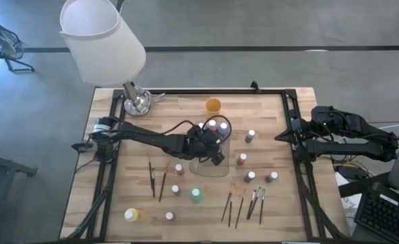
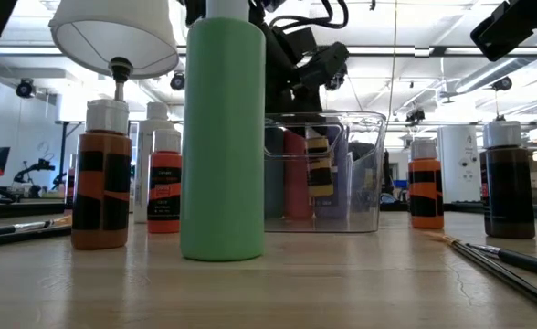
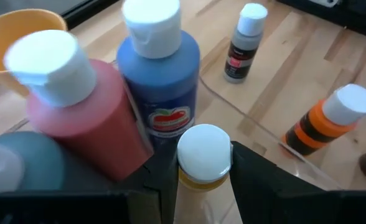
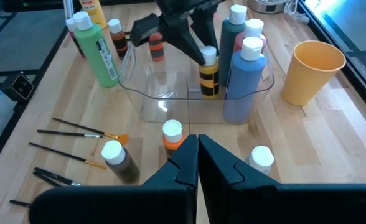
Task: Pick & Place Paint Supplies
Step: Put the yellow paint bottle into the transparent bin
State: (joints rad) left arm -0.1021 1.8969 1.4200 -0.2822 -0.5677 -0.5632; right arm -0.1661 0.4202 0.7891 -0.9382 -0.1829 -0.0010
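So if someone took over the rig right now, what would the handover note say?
Left gripper: over the clear tray, fingers closed on a yellow bottle, not yet released.
Right gripper: shut, empty, parked at the table's right edge.
Done: red bottle, blue bottle and a third bottle stand in the tray.
Left: release the yellow one, then collect the green bottle, the other loose bottles and the paintbrushes.

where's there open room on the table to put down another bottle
Bare wood lies between the lamp base and the orange cup, also along the right edge. Crowded: around the clear tray, and the front, with brushes and the green bottle.
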